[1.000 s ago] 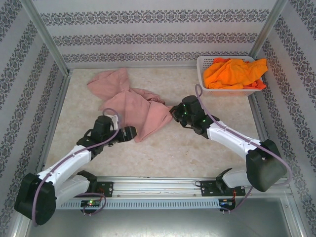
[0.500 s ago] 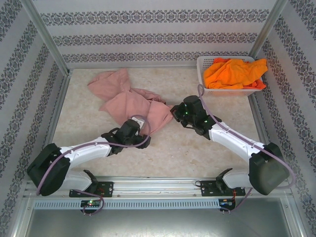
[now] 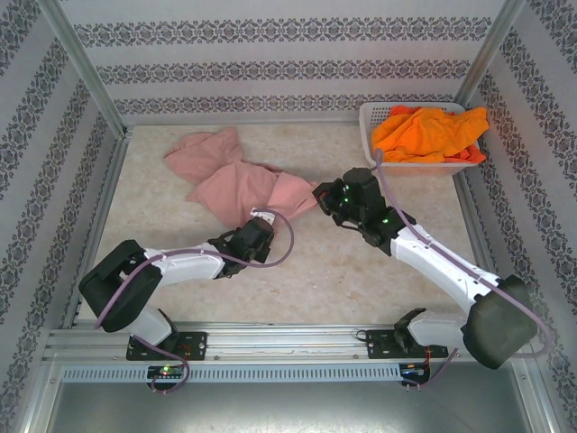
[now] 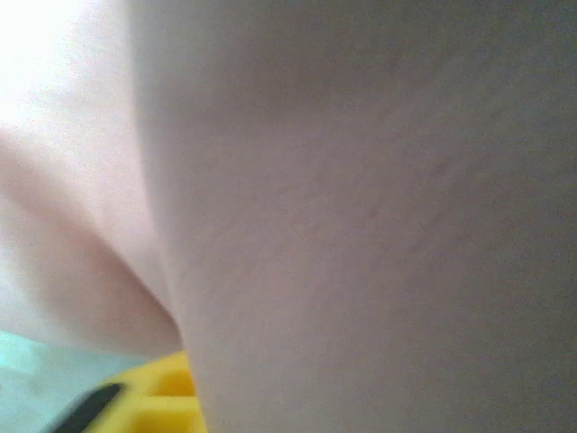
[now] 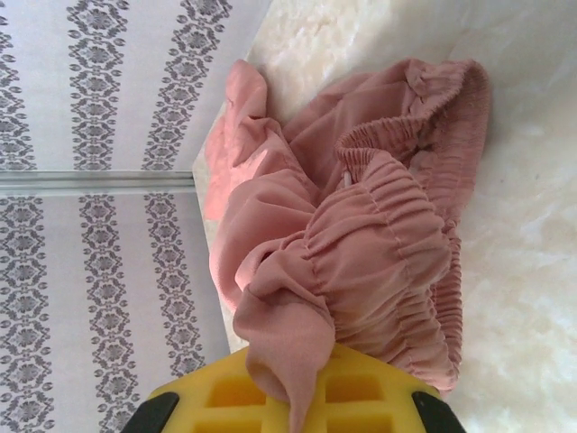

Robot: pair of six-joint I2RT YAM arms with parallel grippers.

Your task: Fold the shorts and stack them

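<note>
top: we see left end effector point(image 3: 263, 224), open a second ago, now closed on pink shorts point(image 3: 236, 180) just ahead; right end effector point(image 3: 321, 196) pinches their right corner | left wrist: pink shorts point(image 4: 361, 225) against lens | right wrist: pink shorts point(image 5: 379, 207) bunched just beyond the clamped right end effector point(image 5: 288, 399)

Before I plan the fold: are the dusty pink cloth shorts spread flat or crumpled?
Crumpled: the dusty pink cloth shorts lie in a wrinkled heap, waistband bunched, a fold pinched in the right gripper.
</note>
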